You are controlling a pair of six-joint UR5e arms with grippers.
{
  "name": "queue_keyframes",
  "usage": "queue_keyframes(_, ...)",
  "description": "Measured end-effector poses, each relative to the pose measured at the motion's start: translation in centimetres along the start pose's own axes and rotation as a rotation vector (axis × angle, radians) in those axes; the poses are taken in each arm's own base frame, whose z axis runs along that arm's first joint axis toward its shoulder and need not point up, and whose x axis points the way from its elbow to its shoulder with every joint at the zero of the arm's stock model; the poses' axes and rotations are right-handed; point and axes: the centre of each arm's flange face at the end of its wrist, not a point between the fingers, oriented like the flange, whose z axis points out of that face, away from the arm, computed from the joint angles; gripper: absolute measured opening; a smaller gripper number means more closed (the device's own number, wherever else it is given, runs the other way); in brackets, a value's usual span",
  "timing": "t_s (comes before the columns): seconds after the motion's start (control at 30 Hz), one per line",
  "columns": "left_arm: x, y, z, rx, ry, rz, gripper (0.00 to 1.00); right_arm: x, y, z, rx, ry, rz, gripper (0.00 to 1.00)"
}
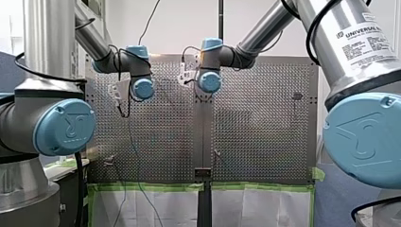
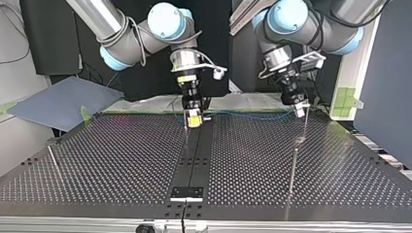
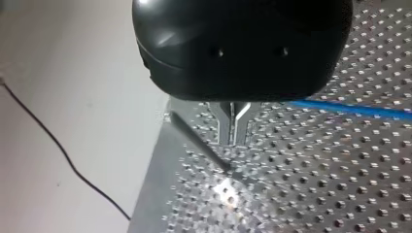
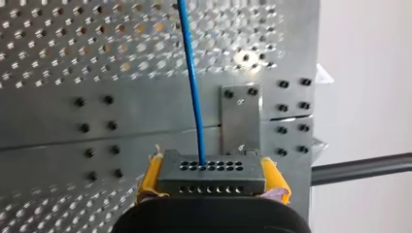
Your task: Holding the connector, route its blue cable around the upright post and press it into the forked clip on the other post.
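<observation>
My right gripper [image 4: 211,175] is shut on the grey connector [image 4: 212,178], yellow pads [image 4: 151,174] on both sides. The blue cable [image 4: 192,82] leaves the connector and runs ahead over the perforated plate. In the top view this gripper [image 2: 194,118] hangs over the table's middle strip near the far edge. My left gripper [image 2: 301,108] is at that view's right, metal fingers [image 3: 228,131] together just above a thin post [image 3: 199,144]. The blue cable [image 3: 350,109] passes behind its black body; a grip on it does not show. Another upright post [image 2: 293,170] stands nearer the camera.
A third thin post [image 2: 52,158] stands at the top view's left edge of the perforated table [image 2: 121,165]. A small bracket [image 2: 187,193] sits on the middle strip near the front edge. Green tape and white sheeting [image 1: 156,203] line the table's edge.
</observation>
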Motion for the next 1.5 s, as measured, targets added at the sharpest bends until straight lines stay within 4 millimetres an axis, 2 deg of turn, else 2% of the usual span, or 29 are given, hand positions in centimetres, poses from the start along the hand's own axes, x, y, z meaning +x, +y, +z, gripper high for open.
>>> queue_keyframes(0.2, -2.0, -0.7, 1.1, -0.007, -0.016, -0.011, 0.01, 1.8, -0.6, 1.2, 0.016, 0.03, 0.006, 0.0)
queue_keyframes(0.47, -3.6, -1.2, 2.7, -0.021, -0.03, -0.015, 0.01, 3.6, -1.0, 2.4, 0.032, 0.069, 0.014, 0.0)
queue_keyframes(1.07, -8.5, -2.4, 8.1, -0.063, -0.105, -0.047, 0.01, 7.5, -1.5, 4.9, 0.051, 0.154, 0.035, 0.0)
queue_keyframes(1.23, -9.8, -2.5, 9.7, -0.059, -0.136, -0.069, 0.01, 7.8, -1.6, 5.3, 0.052, 0.165, 0.037, 0.0)
queue_keyframes(1.5, -11.2, -1.4, 12.4, -0.051, -0.172, -0.09, 0.01, 6.8, -2.4, 6.6, 0.062, 0.144, 0.031, 0.0)
